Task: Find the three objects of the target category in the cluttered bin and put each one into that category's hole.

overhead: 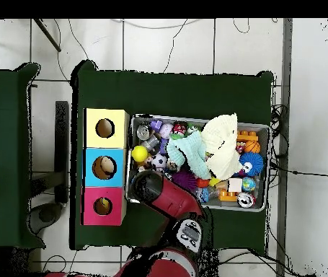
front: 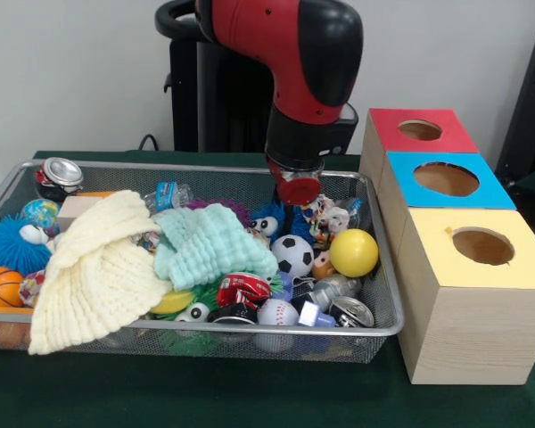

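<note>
Balls are sitting all over the wire bin (front: pixel 385 294), mixed in with lots of other stuff. A yellow ball (front: pixel 354 252) is lying near the bin's right end, close to the boxes. A soccer ball (front: pixel 294 256) is resting just beside it, and a little baseball (front: pixel 277 313) is sitting at the front wall. An orange basketball (front: pixel 0 287) is peeking out at the left end, next to a fuzzy blue toy (front: pixel 11 242).

A cream cloth (front: pixel 94 272) is hanging over the bin's front edge. A mint cloth (front: pixel 209 242) is lying beside it, touching it. Crushed cans (front: pixel 242 290) are lying near the front.

The red arm is reaching down over the back right part of the bin. Its gripper (front: pixel 296 185) is hanging above the toys, and I cannot tell if it is wide or narrow or holding anything.

Three wooden boxes are standing in a row just beside the bin. The yellow box (front: pixel 481 267), the blue box (front: pixel 446 183) and the red box (front: pixel 419 132) are each showing a round hole on top.
</note>
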Action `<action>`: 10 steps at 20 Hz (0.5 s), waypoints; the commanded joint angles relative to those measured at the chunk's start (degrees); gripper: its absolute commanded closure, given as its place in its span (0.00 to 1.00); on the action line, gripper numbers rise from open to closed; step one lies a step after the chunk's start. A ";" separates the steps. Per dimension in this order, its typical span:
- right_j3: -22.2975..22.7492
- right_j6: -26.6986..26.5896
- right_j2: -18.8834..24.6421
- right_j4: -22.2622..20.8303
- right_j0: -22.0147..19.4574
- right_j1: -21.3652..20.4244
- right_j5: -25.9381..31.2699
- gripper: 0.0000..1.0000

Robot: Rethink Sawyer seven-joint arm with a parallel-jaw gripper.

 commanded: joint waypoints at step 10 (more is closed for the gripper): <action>-5.06 12.79 -3.04 4.75 7.63 0.51 7.66 0.00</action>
